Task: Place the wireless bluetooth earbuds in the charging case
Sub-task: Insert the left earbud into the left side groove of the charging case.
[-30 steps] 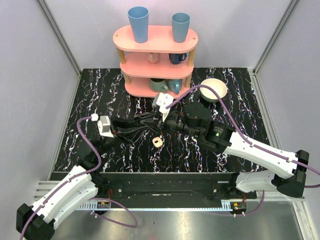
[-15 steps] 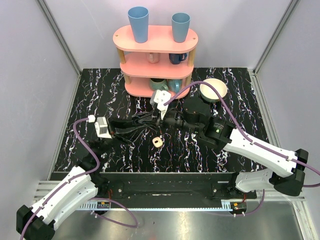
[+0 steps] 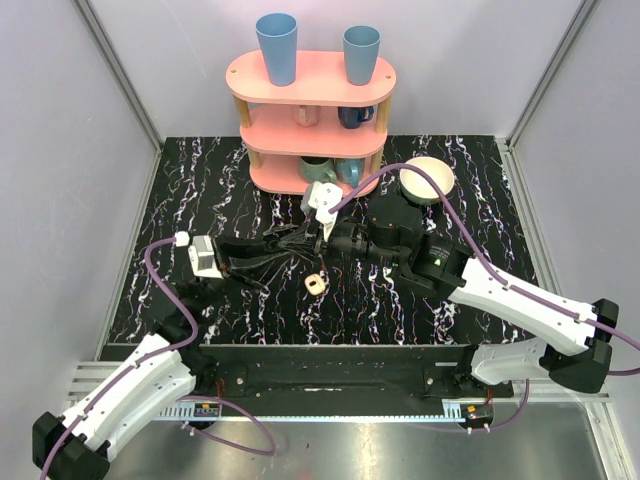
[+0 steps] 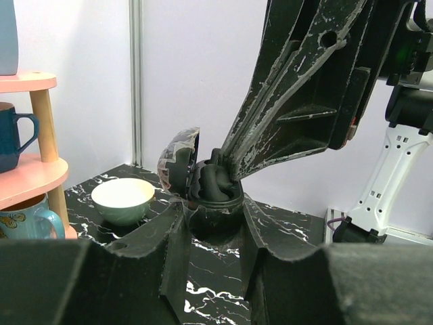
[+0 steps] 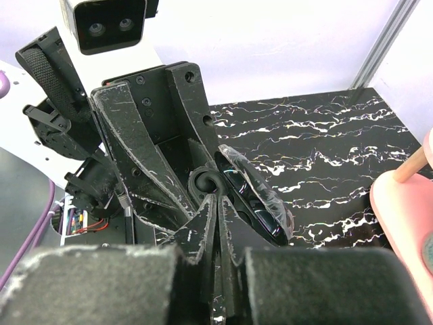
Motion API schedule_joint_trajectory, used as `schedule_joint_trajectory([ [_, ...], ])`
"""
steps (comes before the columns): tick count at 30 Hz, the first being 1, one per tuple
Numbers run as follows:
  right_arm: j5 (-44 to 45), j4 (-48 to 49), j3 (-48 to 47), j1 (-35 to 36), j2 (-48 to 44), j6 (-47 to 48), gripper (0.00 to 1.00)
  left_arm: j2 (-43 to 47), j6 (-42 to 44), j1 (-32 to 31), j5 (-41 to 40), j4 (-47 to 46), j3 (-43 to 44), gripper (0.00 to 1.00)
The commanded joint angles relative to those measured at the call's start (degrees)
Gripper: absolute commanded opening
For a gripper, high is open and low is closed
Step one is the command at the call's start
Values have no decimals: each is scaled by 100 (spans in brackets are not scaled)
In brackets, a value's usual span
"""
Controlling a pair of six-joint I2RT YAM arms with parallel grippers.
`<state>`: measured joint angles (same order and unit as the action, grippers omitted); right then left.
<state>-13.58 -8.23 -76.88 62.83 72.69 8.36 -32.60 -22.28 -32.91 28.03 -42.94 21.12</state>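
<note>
My left gripper (image 4: 211, 227) is shut on the charging case (image 4: 213, 215), which here is a black round case held above the table with its glossy lid (image 4: 177, 157) flipped open. Black wireless bluetooth earbuds (image 4: 215, 183) sit in its hollow. My right gripper (image 5: 218, 202) comes down from above with its jaws pinched together, and its tips rest against an earbud (image 5: 206, 181) beside the lid (image 5: 256, 196). I see nothing between those tips. From above, both grippers meet at the case (image 3: 308, 247) mid-table.
A small cream object with darker hollows (image 3: 315, 284) lies on the marbled table just in front of the grippers. A pink shelf (image 3: 310, 120) with cups stands at the back. A cream bowl (image 3: 427, 178) sits to its right, close behind my right arm.
My right gripper's jaws have narrowed to nearly touching at the case. Both arms have drifted slightly to the left, and the left gripper still holds the case.
</note>
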Motion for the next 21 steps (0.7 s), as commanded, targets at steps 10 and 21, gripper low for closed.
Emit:
schedule_joint_trajectory([
  [10,-286,-584,-64,107,88,25,29,61,154,-23,-131,-567,111,0],
  [21,198,162,94,116,-52,-62,38,131,180,-23,-96,-408,-91,0],
])
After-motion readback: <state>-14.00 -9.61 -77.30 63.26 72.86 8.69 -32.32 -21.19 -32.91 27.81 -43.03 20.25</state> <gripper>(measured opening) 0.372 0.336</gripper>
